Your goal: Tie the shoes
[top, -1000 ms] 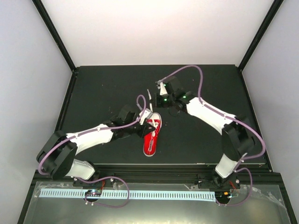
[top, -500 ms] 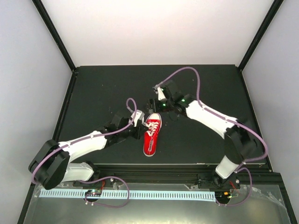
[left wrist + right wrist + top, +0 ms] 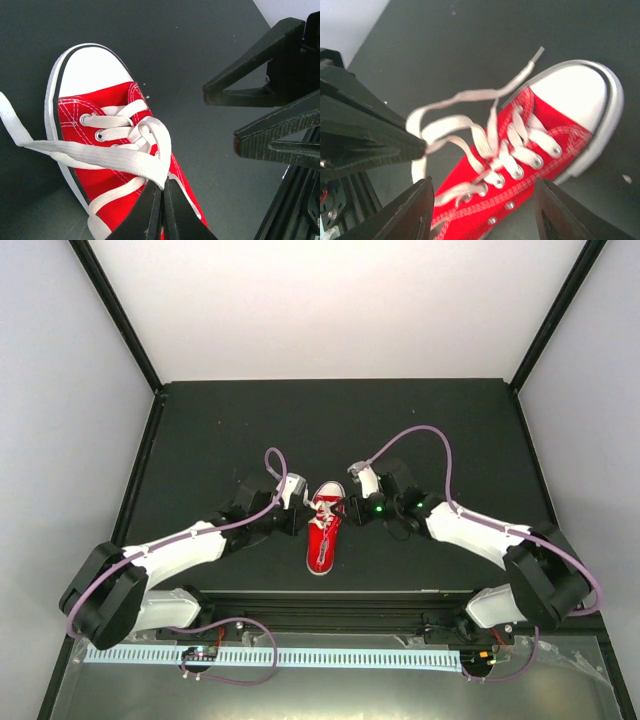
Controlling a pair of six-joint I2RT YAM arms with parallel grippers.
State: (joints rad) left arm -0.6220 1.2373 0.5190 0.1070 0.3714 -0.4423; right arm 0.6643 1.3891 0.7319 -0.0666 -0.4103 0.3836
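Sneaker (image 3: pixel 322 532) lies mid-bench (image 3: pixel 200 440), toe at 12 o'clock. From 9 o'clock our left end effector (image 3: pixel 161 184) pinches a lace (image 3: pixel 100 156). Our right end effector (image 3: pixel 484 190), at 3 o'clock, stands wide and empty, and we judge both equally near.

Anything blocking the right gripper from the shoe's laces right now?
Nothing visible. The right gripper is open, with the laces of the shoe in plain view between its fingers; the left gripper pinches one lace off to the side.
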